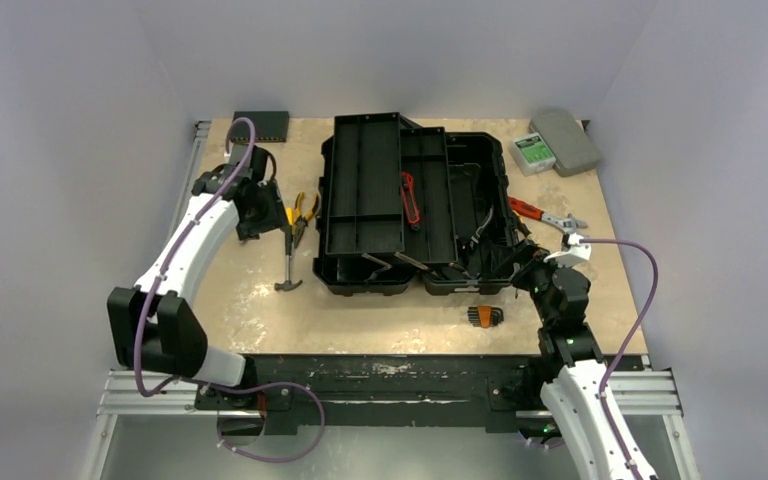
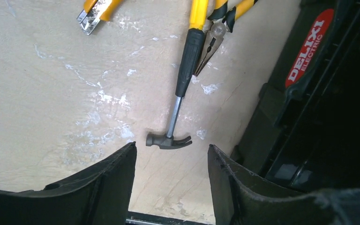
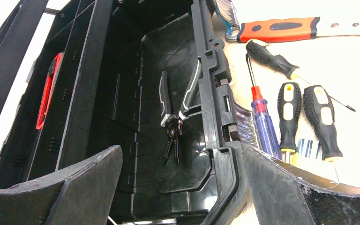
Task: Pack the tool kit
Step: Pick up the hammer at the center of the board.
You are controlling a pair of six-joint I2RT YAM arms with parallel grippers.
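**Hammer dead ahead of the left jaws, head end nearest**

The hammer [image 2: 183, 79] lies flat on the table [image 2: 51, 93], just left of the toolbox [image 2: 281, 122] and outside it; the left gripper [image 2: 172, 159] hovers above it, jaws about half open with nothing between them. The head is the part closest to the jaws, and in the left wrist view it sits almost on the centre line of the gap. From there the shaft and black-and-yellow handle run away from the gripper toward the far edge of the table, leaning slightly toward the toolbox.

The long axis therefore runs near to far, while the gap between the fingers runs left to right, across it; the jaws look already squared to close on the shaft. The claw points toward the toolbox and the striking face away from it.

Yellow pliers [image 2: 211, 42] lie just beside the black grip, on the toolbox side; whether they touch it I cannot tell, so a hold lower on the shaft seems cleaner.

The left arm is plainly the nearer. The right gripper [image 3: 180, 159] is across the toolbox at its near right corner, jaws fully wide and empty, looking into the open interior.
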